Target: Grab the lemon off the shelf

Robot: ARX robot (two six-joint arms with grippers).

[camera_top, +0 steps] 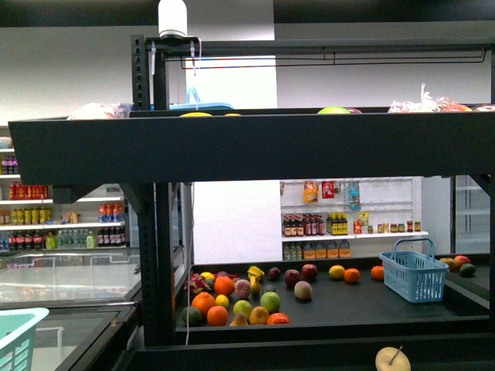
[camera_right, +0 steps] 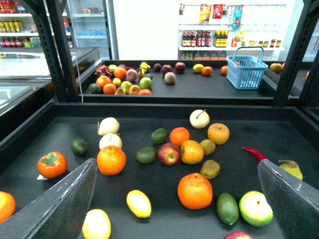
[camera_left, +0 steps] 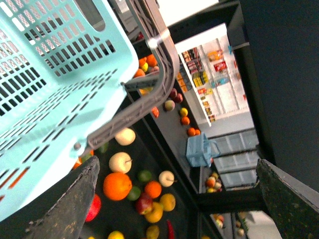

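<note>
Presently the right gripper (camera_right: 175, 162) hangs over a wide tray of the black metal tiered shelf (camera_right: 164, 110). Its two dark fingers (camera_right: 65, 199) are spread far apart and nothing is held between them. The small bright-yellow oval lemon (camera_right: 138, 203) lies on its side on the tray's dark floor, touching no other fruit and neither finger. A paler yellow oval fruit (camera_right: 96, 225) sits near it, cut off by the picture's edge. A large round orange (camera_right: 194, 190) lies on the lemon's other side, well apart from it, and a second orange (camera_right: 111, 160) lies farther back. Deeper in the tray, a red apple (camera_right: 169, 154) touches a golden-orange round fruit (camera_right: 192, 152).

The left gripper (camera_left: 177, 160) also has its fingers (camera_left: 65, 204) wide apart with nothing between the tips. A pale turquoise slotted plastic basket (camera_left: 50, 74) with a grey handle (camera_left: 149, 89) fills much of the left wrist view, close to the camera. Whether the arm carries it, I cannot tell.

From the front, neither arm shows. A corner of that turquoise basket appears low down, and a pale cream round fruit with a stem (camera_top: 392, 359) sits at the bottom edge.
</note>
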